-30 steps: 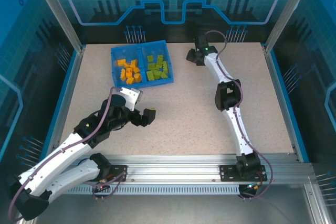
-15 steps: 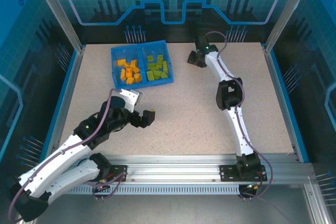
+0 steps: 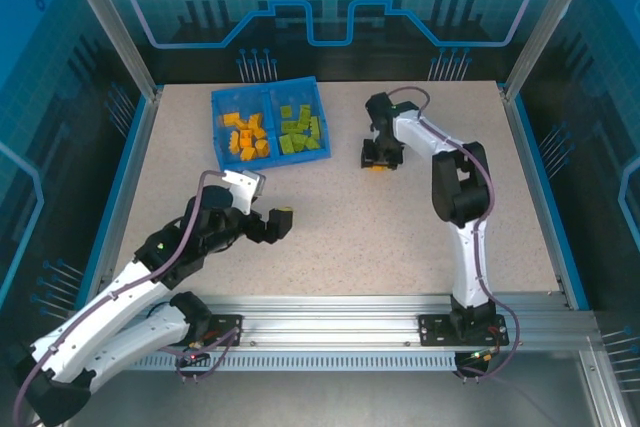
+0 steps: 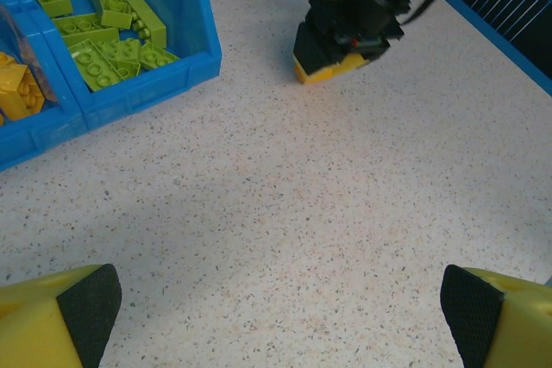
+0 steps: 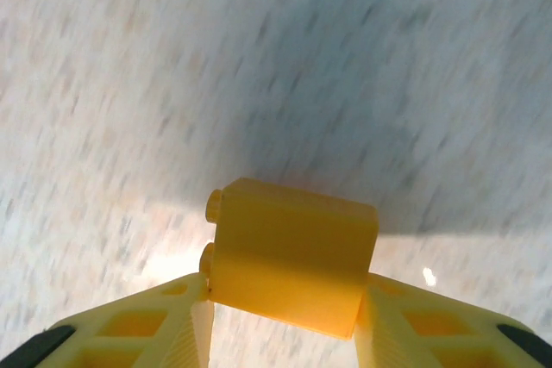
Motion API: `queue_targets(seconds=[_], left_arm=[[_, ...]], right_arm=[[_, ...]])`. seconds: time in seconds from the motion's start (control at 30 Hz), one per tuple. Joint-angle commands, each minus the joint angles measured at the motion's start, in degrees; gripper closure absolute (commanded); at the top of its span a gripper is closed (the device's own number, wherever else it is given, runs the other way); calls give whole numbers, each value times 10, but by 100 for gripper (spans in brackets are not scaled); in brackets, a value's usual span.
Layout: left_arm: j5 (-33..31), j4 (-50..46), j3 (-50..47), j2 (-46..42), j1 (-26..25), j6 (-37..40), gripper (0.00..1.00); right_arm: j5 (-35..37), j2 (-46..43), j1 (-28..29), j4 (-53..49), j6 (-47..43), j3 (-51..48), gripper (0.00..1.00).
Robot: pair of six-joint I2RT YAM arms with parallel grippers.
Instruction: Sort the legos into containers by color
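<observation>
An orange brick (image 5: 293, 256) sits between the two yellow fingers (image 5: 164, 325) of the right gripper (image 3: 378, 159), studs pointing to one side and both fingers pressed against its ends, so these jaws are gripping it. The wrist view behind the brick is blurred, so I cannot tell whether it rests on the speckled counter (image 3: 350, 237) or hangs just above it. This gripper points down at the counter to the right of the blue tray (image 4: 147, 84), near the tray's front right corner but apart from it. In the tray, the left compartment (image 3: 222, 132) holds a heap of orange bricks (image 3: 246, 137) and the right compartment (image 3: 322, 122) holds a heap of light green bricks (image 3: 300, 129), with the central divider between them. The left gripper (image 3: 272, 223) hovers over bare counter in front of the tray, well apart from it, and faces toward the tray and the right gripper. Its jaws stand wide open with nothing between them.
</observation>
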Motion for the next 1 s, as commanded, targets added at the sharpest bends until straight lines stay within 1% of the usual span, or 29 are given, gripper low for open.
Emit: queue_targets(seconds=[0.0, 0.13, 0.27, 0.33, 0.4, 0.5, 0.63, 0.73, 0.9, 0.97], left_arm=[[-19, 5, -7, -22, -4, -22, 1], [-75, -14, -10, -63, -4, -55, 1], [-174, -82, 7, -111, -3, -123, 1], [-221, -131, 26, -127, -3, -155, 1], [-259, -180, 48, -134, -3, -187, 1], [-282, -227, 74, -130, -3, -204, 1], [-309, -257, 94, -128, -3, -222, 1], [-315, -263, 101, -126, -3, -213, 1], [-310, -266, 107, -127, -3, -199, 1], [-299, -264, 104, -126, -3, -197, 1]], right_arm=[[-24, -81, 21, 34, -9, -49, 56], [-21, -154, 49, 50, 7, -81, 56], [-15, -210, 101, 60, 23, -80, 55], [-15, -219, 136, 79, 34, -66, 55], [-14, -207, 172, 97, 44, -31, 55], [-1, -155, 204, 122, 52, 41, 54], [2, -49, 220, 145, 57, 161, 55], [1, 56, 226, 125, 50, 299, 55], [-11, 250, 227, 75, 40, 581, 54], [-23, 290, 226, 99, 41, 629, 54]])
